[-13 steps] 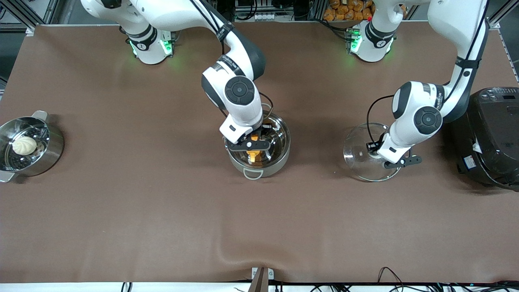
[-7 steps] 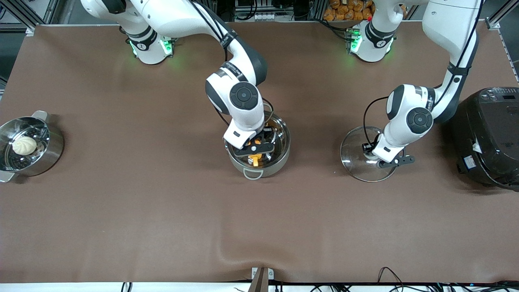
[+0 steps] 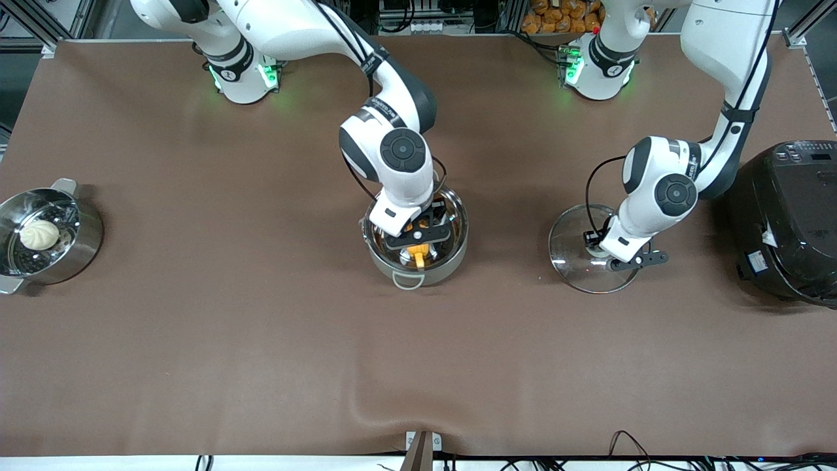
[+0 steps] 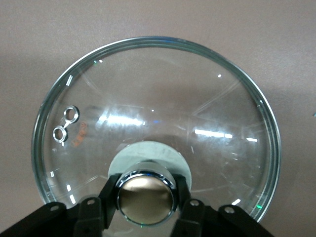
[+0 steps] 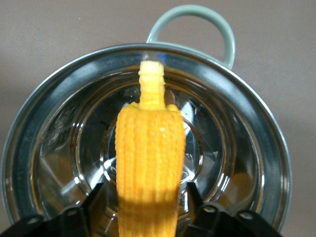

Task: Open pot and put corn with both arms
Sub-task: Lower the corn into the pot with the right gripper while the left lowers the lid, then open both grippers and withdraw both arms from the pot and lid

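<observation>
You see a pot (image 3: 416, 252) of polished steel, its inside mirror-bright, with a smooth loop handle (image 5: 193, 27). The corn (image 5: 149, 163) in it looks waxy, its kernels bumpy, its stalk stub pale and matt. The lid (image 4: 158, 118) is clear glossy glass with a shiny metallic knob (image 4: 145, 197). The table (image 3: 196, 340) wears a matt brown cover, slightly wrinkled at its near edge. The rice cooker (image 3: 788, 219) is glossy black plastic.

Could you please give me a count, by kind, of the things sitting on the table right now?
Steel pots: 2, the pot and the steamer pot
Glass lid: 1
Corn: 1
Bun: 1
Rice cooker: 1
Total: 6
</observation>
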